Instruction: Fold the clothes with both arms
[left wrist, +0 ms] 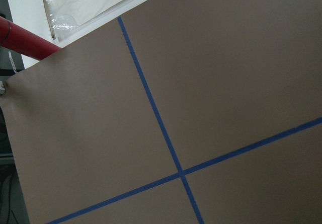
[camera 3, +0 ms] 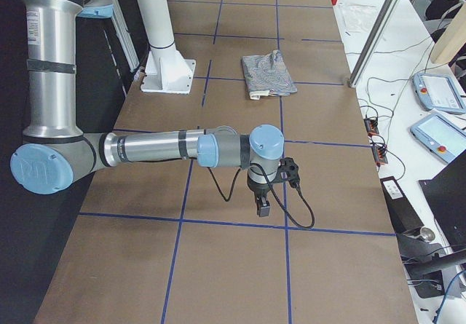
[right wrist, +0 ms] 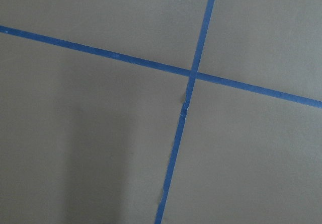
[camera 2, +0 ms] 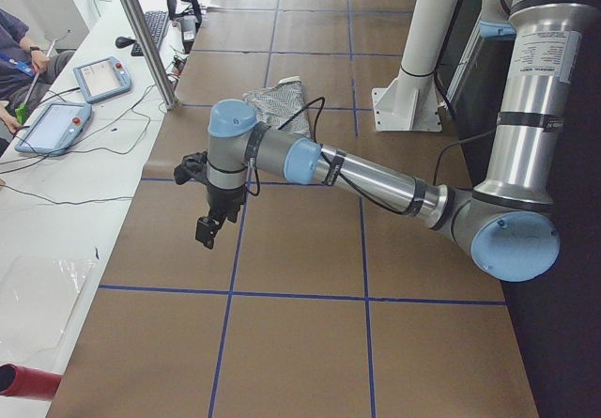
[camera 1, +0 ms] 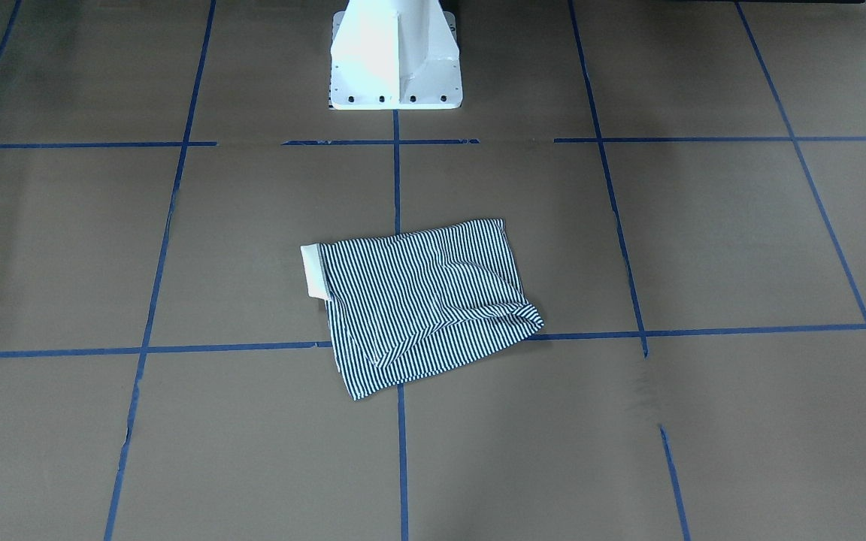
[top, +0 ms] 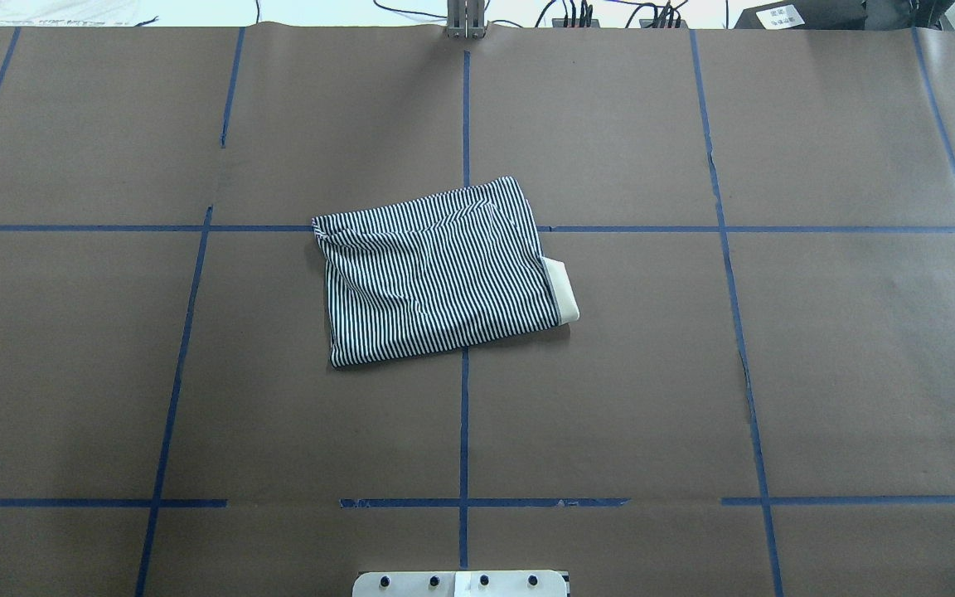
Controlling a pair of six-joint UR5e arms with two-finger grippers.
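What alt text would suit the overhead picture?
A striped shirt, folded into a compact rectangle, lies near the middle of a brown table gridded with blue tape, its cream collar peeking out on the right. The robot's white base shows at the bottom edge.

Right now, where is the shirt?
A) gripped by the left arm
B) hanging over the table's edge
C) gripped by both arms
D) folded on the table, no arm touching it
D: the shirt lies folded flat on the table, while the left arm and the right arm reach out near the table's ends, well apart from it.
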